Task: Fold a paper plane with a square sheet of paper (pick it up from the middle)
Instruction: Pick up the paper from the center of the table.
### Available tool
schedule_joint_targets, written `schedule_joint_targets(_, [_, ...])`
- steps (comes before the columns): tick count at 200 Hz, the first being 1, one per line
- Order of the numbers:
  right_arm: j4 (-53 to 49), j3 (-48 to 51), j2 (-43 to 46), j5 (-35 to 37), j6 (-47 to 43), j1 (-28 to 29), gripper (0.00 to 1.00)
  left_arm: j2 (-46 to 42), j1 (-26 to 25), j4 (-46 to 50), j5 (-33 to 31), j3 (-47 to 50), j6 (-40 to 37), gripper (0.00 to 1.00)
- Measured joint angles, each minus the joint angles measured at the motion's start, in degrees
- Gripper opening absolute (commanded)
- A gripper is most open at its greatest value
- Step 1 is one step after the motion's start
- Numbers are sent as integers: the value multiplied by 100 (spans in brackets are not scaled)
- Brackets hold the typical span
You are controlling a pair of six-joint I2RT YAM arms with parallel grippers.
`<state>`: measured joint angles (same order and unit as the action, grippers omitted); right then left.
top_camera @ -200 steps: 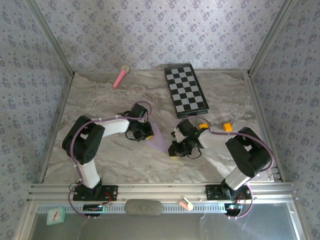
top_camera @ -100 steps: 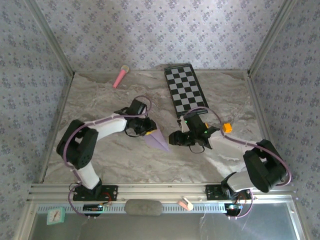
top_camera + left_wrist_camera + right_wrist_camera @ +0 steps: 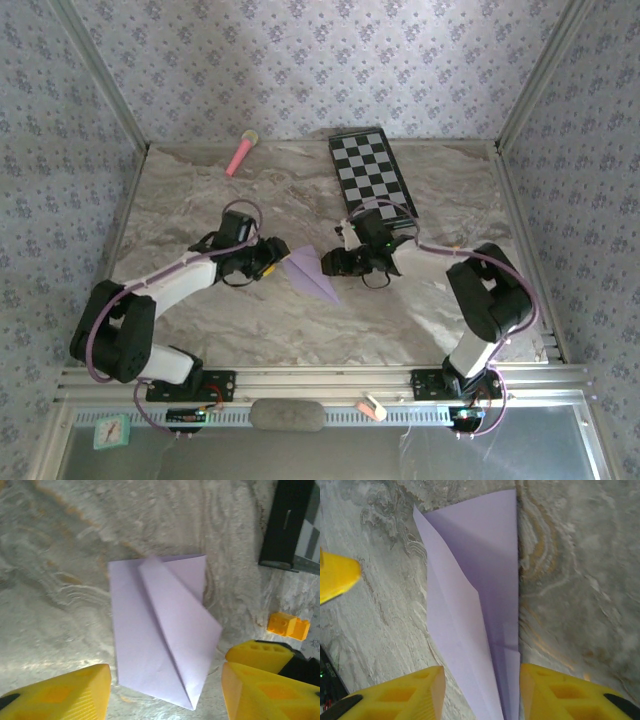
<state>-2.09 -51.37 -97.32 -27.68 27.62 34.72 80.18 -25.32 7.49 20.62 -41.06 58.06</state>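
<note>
Released since the earlier frame, the paper plane (image 3: 311, 276) lies mid-counter (image 3: 200, 200), nose toward the near-right corner; left hand (image 3: 272, 265) and right hand (image 3: 326, 264) are spread.

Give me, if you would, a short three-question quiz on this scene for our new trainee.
1. True or false: the left hand is clamped shut on the paper.
2. What lies near the far edge of the table, left of the checkered board? A) a green cup B) a pink stick C) a red ball
3. Fill the gap: the paper is folded to a ____.

Key: 1 false, its fingers stand apart and the paper lies loose on the table. 2 B. 3 point.
</note>
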Motion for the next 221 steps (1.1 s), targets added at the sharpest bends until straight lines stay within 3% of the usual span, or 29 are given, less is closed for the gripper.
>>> schedule_joint_targets(48, [188,-323,-595,-616,-267,-11,36,-70,122,-439,260,341,205,65])
schedule_joint_targets(101, [396,-378,-828,-933,-402,-13,13,-70,122,-636,400,341,203,66])
schedule_joint_targets(131, [778,-315,-793,-1005,-343,-42,7,-133,138,-767,463,387,205,66])
schedule_joint_targets(221, [2374,330,820,-1080,1073,-251,6,-1067,101,-2280,994,750,599,76])
